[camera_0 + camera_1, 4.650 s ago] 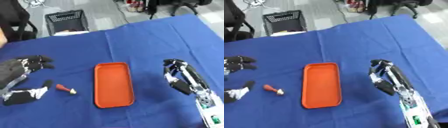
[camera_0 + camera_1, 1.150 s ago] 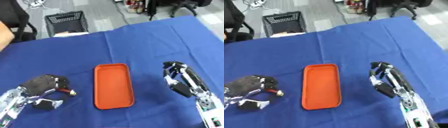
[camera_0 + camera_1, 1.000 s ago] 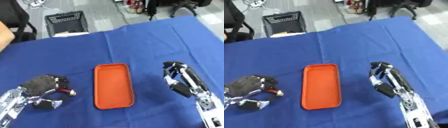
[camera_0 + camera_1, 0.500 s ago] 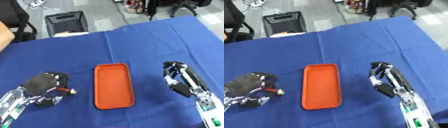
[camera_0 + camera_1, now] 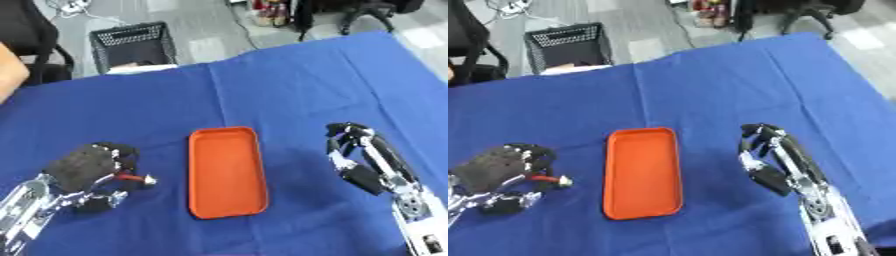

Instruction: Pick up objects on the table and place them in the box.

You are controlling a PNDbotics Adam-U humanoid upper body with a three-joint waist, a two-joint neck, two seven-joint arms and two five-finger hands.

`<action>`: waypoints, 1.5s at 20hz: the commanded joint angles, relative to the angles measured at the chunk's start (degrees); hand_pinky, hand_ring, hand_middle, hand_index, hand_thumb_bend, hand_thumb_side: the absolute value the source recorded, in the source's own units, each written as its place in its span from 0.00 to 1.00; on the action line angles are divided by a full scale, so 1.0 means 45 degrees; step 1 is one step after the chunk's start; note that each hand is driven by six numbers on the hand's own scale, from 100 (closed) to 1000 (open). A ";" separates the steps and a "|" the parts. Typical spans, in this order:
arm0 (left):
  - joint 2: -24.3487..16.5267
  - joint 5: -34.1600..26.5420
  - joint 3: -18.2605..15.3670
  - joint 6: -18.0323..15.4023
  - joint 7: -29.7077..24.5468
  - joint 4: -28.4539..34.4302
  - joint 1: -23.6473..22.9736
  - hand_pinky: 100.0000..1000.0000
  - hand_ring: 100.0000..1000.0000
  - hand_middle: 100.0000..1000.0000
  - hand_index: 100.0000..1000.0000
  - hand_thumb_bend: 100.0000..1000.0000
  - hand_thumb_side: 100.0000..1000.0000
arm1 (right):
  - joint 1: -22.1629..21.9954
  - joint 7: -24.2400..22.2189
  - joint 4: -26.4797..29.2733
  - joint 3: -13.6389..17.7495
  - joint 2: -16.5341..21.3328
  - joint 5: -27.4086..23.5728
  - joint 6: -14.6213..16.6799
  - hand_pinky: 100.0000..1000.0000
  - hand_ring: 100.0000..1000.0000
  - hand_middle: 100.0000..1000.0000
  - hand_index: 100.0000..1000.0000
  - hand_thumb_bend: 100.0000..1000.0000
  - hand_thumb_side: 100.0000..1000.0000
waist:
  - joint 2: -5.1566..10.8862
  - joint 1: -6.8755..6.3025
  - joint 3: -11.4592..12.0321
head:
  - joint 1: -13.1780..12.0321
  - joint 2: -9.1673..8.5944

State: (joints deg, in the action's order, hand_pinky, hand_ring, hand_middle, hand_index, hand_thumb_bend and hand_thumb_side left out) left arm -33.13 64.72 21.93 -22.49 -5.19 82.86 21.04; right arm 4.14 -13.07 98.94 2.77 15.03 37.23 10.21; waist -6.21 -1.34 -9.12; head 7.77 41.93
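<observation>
An orange shallow box (image 5: 227,171) lies in the middle of the blue table. To its left is a small red object with a pale tip (image 5: 136,178). My left hand (image 5: 81,169) covers the object's left end, with the fingers curled over it and the thumb (image 5: 103,201) below. Only the red shaft and pale tip stick out toward the box. I cannot tell whether the object is off the cloth. My right hand (image 5: 773,155) rests to the right of the box with relaxed fingers, holding nothing.
The blue cloth (image 5: 289,90) covers the whole table. A black wire basket (image 5: 133,44) stands on the floor beyond the far edge, and chair legs show at the top.
My left hand came in from the far left onto the red object and closed over it. In the last second it shifted slightly up. The right hand has stayed put.
</observation>
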 commanded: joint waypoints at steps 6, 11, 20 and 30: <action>-0.0079 -0.0009 -0.0010 0.0020 -0.0347 -0.0049 0.0111 0.67 0.77 0.76 0.57 0.02 0.17 | 0.0012 -0.0019 0.0157 0.0039 0.0191 -0.0038 0.0022 0.43 0.55 0.66 0.83 0.00 0.65 | 0.0166 0.0017 -0.0014 | -0.0078 -0.0091; -0.0056 -0.0052 -0.0016 0.0111 -0.0326 -0.0103 0.0103 0.67 0.77 0.75 0.56 0.00 0.16 | 0.0012 -0.0021 0.0156 0.0043 0.0191 -0.0044 0.0026 0.43 0.55 0.66 0.83 0.00 0.65 | 0.0160 0.0017 -0.0019 | -0.0076 -0.0097; -0.0051 -0.0170 -0.0067 0.0231 -0.0295 -0.0047 0.0106 0.67 0.77 0.75 0.55 0.00 0.16 | 0.0009 -0.0018 0.0152 0.0051 0.0190 -0.0043 0.0022 0.43 0.55 0.66 0.83 0.00 0.65 | 0.0166 0.0022 -0.0015 | -0.0079 -0.0107; -0.0011 -0.0931 -0.0412 0.0725 -0.0402 0.0585 0.0044 0.68 0.77 0.75 0.56 0.00 0.15 | 0.0009 -0.0016 0.0146 0.0062 0.0186 -0.0043 0.0024 0.43 0.55 0.66 0.83 0.00 0.64 | 0.0170 0.0027 0.0008 | -0.0062 -0.0113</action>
State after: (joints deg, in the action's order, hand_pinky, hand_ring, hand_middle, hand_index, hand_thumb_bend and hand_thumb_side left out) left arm -32.60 61.23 21.07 -19.69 -7.03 84.07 20.58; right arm 4.14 -13.13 98.94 2.78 15.03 37.23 10.15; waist -6.18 -1.33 -9.13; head 7.77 41.93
